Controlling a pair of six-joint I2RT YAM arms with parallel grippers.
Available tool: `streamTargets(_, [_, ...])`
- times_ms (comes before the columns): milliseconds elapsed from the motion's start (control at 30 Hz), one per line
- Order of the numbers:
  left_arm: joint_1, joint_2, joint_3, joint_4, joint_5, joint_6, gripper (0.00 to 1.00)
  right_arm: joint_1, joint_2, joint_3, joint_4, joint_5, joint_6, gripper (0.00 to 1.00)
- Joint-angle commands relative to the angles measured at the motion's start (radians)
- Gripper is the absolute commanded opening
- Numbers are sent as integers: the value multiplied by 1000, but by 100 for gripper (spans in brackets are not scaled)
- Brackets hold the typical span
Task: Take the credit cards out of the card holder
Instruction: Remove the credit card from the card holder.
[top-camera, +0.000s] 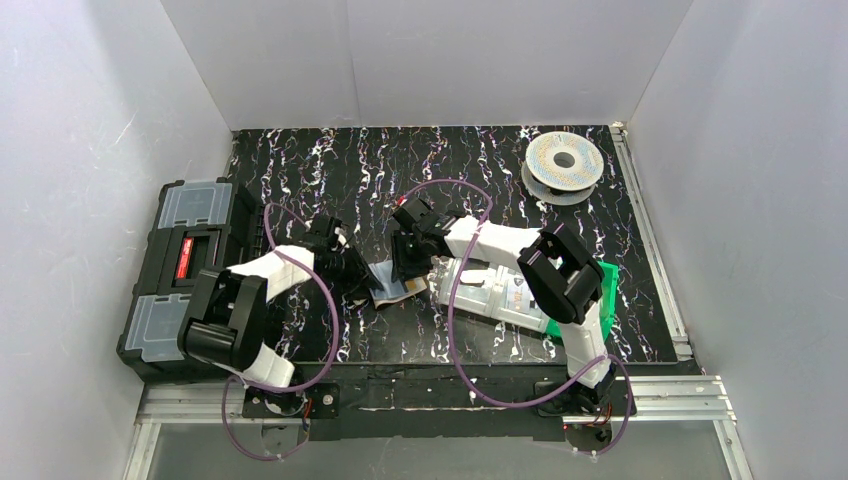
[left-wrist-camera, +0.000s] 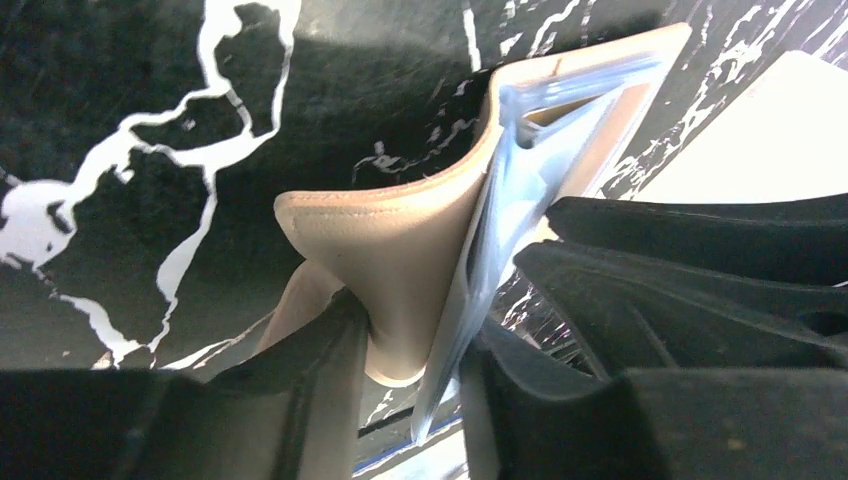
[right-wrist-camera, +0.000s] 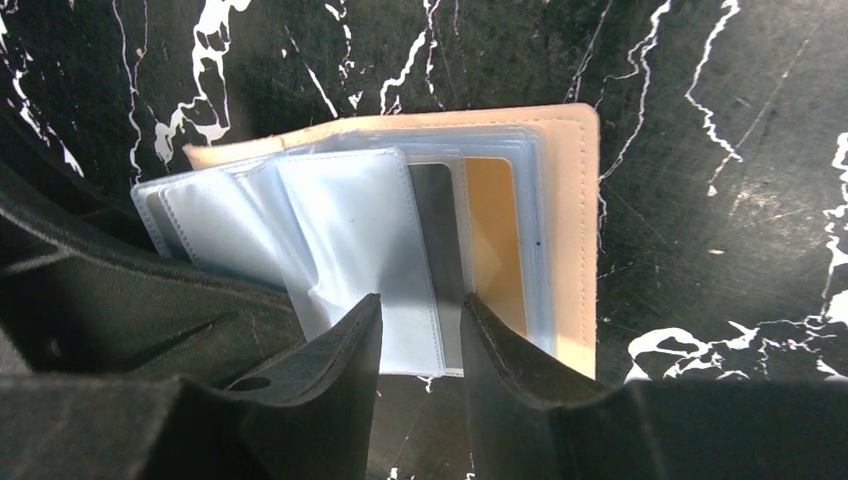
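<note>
Evidently the step in hand is getting at the credit cards (right-wrist-camera: 345, 230), none of which is out yet. The card holder (right-wrist-camera: 575, 220) lies opened near the middle of the table (top-camera: 480, 180), toward its near edge, between the two arms.

The left gripper (left-wrist-camera: 415, 330) is closed narrowly on the card holder. One finger presses the curled tan panel and the other presses the clear sleeves, so that side stands up off the table. The right gripper (right-wrist-camera: 422, 305) has its fingers a little apart over the fanned sleeves, with one sleeve's lower edge showing in the gap. Nothing looks pinched there.

As I judge it, the next move calls for the right fingers to catch one card's edge, not just the sleeve, and slide it out along the sleeve's opening while the left gripper holds the wallet firm.

The card holder's sleeves hold pale, shiny cards, a grey one and a yellow-gold piece. A green bin (top-camera: 605, 285) and a clear tray (top-camera: 480, 295) sit under the right arm by the near edge. A black toolbox (top-camera: 185, 255) sits at the left edge. What these three hold I cannot tell.
</note>
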Motion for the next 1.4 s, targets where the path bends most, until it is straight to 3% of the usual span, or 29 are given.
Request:
streamTargets(0, [-13,32,107,-9,-16,52,24,28,74,-27,-25,-108,18,42])
streamTargets(200, [-53,51,223,-201,-126,136,0,29,76,-30,0,-168,34,42])
streamTargets(500, [-59,-9,347,-537,-367,346,0,31,22,-15,10,-214,43,45])
streamTargets(800, [-66,-24,281,-570,-390,380,0,25,-7,-41,40,-135,98,72])
streamTargets(900, [-71,-25,287,-580,-387,382,0,21,4,-43,73,-138,111,72])
streamTargets(1100, [-87,-31,313,-597,-363,380,31,21,67,-3,70,-134,120,56])
streamTargets(1267, [-96,-41,315,-603,-339,376,44,21,92,-4,74,-137,128,44])
streamTargets(1367, [-101,-56,303,-601,-332,368,48,21,94,-11,82,-143,130,42])
